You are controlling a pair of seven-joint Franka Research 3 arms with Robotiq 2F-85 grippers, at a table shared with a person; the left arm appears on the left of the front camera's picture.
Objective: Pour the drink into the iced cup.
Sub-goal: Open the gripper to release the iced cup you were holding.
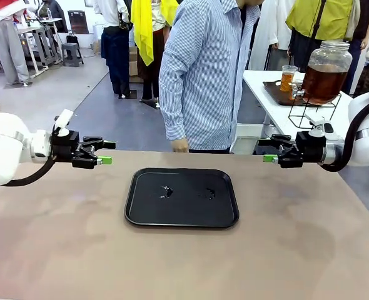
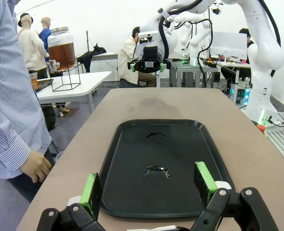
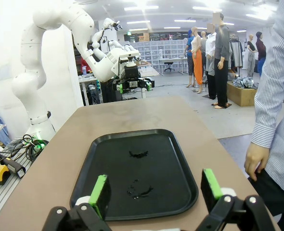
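Two wide-open pincers, left [image 1: 104,152] and right [image 1: 271,150], flank a black tray [image 1: 181,197]; no legible writing.

Left gripper [image 1: 105,152] open, level, pointing inward, right gripper [image 1: 269,150] likewise open, apparently mirroring it

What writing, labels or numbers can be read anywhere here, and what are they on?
None can be read.
The black tray, the brown table and the drink jar on the white side table carry no visible print.
The left gripper and right gripper show no legible marking.
Far shelves and boxes in the right wrist view are too small to read.
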